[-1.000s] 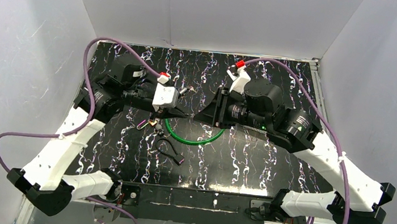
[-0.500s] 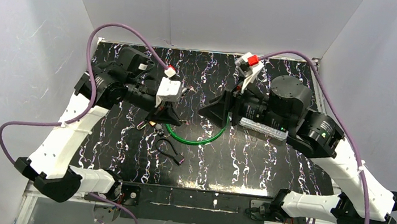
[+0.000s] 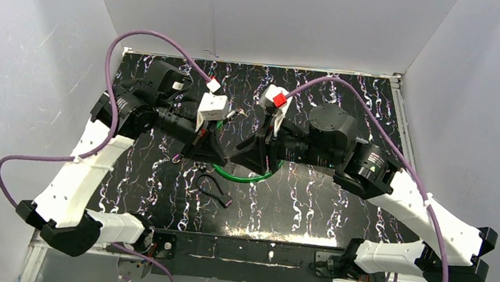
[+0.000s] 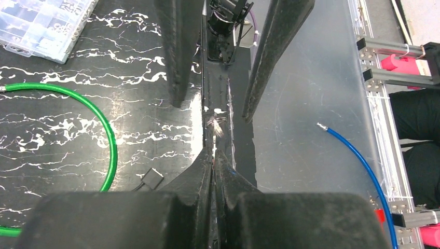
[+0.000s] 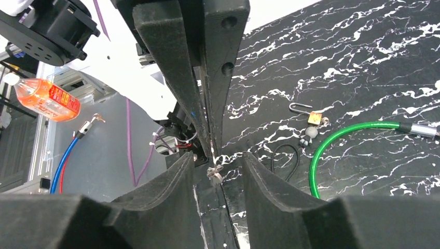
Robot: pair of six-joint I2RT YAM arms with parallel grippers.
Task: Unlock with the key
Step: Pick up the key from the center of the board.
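Above the middle of the black marbled table, the left gripper was clamped tight. Its two fingers were pressed together on a small silvery key, which stuck out just past their tips. The right gripper faced it nose to nose with its jaws parted. One finger stood on each side of the key with a gap showing on both sides, so it gripped nothing.

Down on the table, apart from both grippers, lay the little brass padlock. Its thin silver shackle was turned away from a few small dark bits beside it; whether the shackle was latched could not be made out. A green cable curved in a loop right next to the padlock, and a thin black cord curled between that loop and the grippers. In the left wrist view a black connector lay just outside the green curve, and a clear plastic box with small compartments sat at the far corner.

Past the table's edge, a blue cable with a bare metal tip lay on a grey surface. An orange bottle stood upright there too.
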